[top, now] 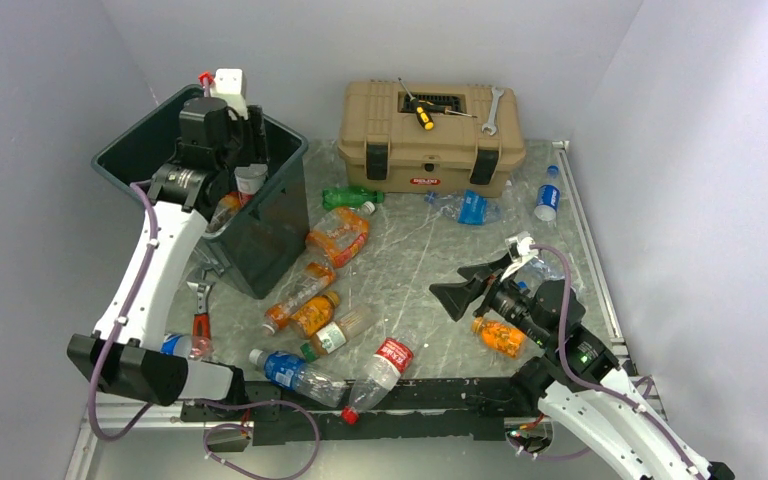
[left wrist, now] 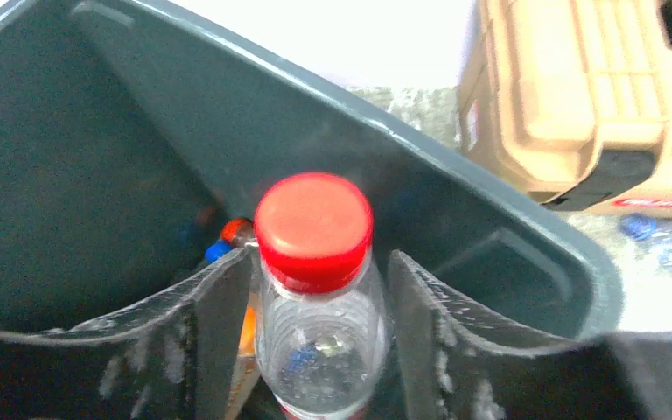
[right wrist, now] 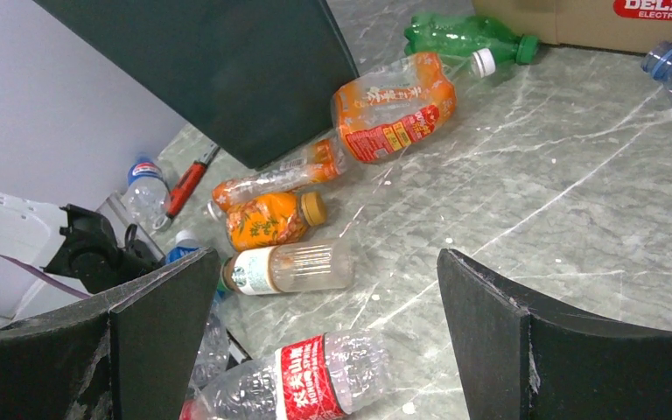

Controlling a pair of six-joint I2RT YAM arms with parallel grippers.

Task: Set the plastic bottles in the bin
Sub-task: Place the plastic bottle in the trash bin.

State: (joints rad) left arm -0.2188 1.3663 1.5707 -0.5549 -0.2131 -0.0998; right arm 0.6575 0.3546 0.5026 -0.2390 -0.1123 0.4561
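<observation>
Clock is set on the top view, 12 = far wall.

- 6 o'clock, near edge: red-label clear bottle (top: 385,362) and blue-label bottle (top: 288,369) lay flat on the table (top: 410,255).
- 4 o'clock: orange bottle (top: 500,336) lay just beside the right arm.
- Right gripper (top: 463,284) hung low at 4 o'clock, jaws spread wide and nothing between them. It pointed toward 9.
- Centre: loose cluster of orange bottles (top: 305,300) with a crushed orange bottle (top: 340,236) past it. A green bottle (top: 352,196) lay at 12 of that one.
- 8 o'clock: red-handled tool (top: 201,325) lay near the bin's base.
- 10 o'clock: bin (top: 125,160) stood upright, with the left gripper (left wrist: 319,258) down inside its mouth.
- Red-cap bottle (left wrist: 319,350) stood upright between the left fingers (left wrist: 219,332), with each finger close against a side. Couldn't tell if they were clamping it or had let go.
- Bin floor: orange and blue caps (left wrist: 226,236) showed, too dim for more.
- 1–2 o'clock: two blue-label bottles (top: 470,207) lay near the toolbox (top: 430,150).
- On the toolbox lid: screwdriver (top: 423,113) and wrench (top: 490,110).
</observation>
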